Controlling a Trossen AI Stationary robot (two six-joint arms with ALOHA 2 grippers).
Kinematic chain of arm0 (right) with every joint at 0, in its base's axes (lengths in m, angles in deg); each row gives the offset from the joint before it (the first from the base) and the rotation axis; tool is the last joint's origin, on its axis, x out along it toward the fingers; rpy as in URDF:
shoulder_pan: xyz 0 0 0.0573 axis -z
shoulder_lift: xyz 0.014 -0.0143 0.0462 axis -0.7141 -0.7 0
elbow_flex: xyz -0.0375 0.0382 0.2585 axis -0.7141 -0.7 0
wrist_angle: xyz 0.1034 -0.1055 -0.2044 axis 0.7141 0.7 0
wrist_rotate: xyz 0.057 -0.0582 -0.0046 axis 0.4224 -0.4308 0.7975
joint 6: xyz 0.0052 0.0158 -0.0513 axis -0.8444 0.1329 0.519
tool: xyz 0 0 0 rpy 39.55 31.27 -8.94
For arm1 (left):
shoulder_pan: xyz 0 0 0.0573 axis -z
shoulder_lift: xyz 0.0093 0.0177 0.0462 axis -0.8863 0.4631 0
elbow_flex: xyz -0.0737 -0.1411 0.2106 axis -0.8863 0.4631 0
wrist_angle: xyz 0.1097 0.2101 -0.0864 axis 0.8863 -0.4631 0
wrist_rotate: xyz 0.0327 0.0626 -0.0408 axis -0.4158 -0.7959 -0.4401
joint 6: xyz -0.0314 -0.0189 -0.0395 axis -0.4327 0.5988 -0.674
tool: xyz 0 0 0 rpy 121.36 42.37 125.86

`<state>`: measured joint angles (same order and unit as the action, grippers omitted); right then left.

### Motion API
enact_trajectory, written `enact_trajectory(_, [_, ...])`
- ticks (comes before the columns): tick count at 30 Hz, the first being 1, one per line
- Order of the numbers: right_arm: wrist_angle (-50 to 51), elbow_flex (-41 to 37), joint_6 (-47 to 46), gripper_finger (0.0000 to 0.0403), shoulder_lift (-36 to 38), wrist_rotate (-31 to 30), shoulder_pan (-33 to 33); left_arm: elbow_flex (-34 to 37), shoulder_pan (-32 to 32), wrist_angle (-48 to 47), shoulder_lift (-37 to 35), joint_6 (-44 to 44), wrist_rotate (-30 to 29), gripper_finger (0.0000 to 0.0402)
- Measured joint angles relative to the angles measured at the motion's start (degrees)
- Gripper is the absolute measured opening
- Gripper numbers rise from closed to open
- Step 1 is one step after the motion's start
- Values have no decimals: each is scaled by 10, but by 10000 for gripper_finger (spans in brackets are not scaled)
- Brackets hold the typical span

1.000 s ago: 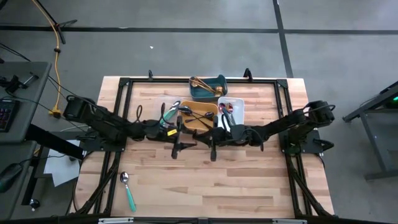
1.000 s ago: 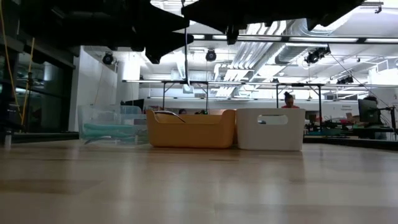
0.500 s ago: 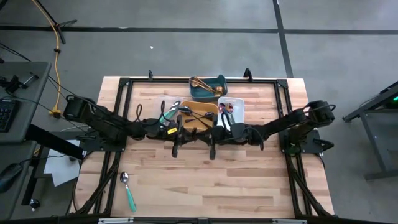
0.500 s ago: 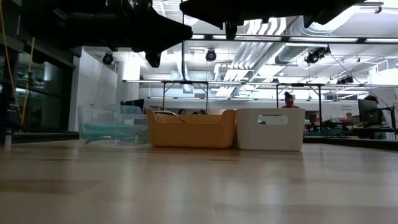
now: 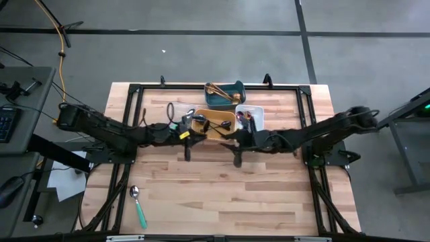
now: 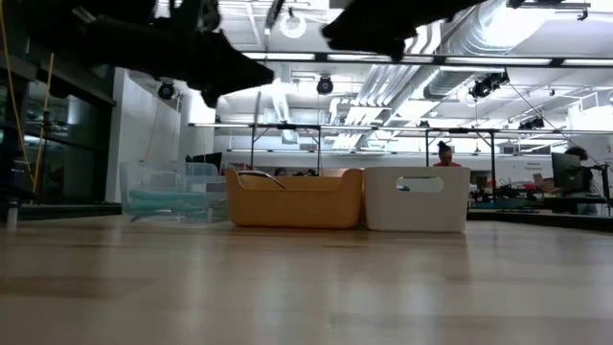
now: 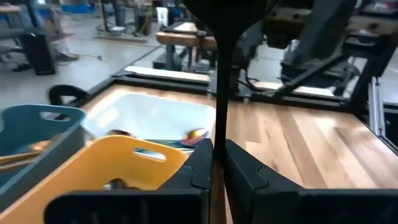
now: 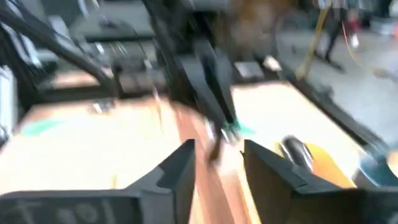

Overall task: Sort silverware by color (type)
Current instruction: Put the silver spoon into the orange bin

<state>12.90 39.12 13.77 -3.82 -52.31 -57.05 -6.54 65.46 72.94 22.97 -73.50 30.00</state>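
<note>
My left gripper (image 7: 214, 163) pinches a slim dark utensil (image 7: 219, 74) by its stiff, slippery handle. My right gripper (image 8: 217, 163) stands spread, empty. The teal-handled spoon (image 5: 138, 206) waits at seven o'clock.

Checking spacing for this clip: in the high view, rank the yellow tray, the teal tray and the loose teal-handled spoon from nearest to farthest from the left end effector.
1. Yellow tray: right beside the left end effector, mid-table.
2. Teal tray: behind the yellow one, at the table's far edge.
3. Teal-handled spoon: alone on the near left of the table.
</note>
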Motion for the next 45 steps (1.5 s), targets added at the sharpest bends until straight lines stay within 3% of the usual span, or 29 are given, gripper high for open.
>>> enact_trajectory(4, [156,-9,-63,168,61,-3,-10,56,-13,37,-53,8,-3,12])
enact_trajectory(8, [191,-67,-129,187,109,-35,-39,102,-20,112,-74,16,1,12])
enact_trajectory(13, [114,-163,-186,190,144,-98,-84,106,-20,129,-72,17,10,12])
enact_trajectory(18, [-13,-229,-187,190,149,-122,-94,80,-20,112,-50,18,6,12])
enact_trajectory(21, [-52,-243,-159,190,148,-128,-82,24,-35,13,-41,47,-1,12])
enact_trajectory(26, [-56,-243,-125,190,148,-129,-62,-164,-84,-381,-15,107,22,12])
enact_trajectory(29, [-52,-243,-104,190,148,-129,-55,-252,-99,-515,23,186,23,12])
enact_trajectory(35, [-43,-243,-68,190,147,-126,-54,-358,-108,-654,114,361,31,12])
enact_trajectory(45, [-38,-243,-55,190,147,-124,-54,-420,-113,-684,216,472,-11,12])
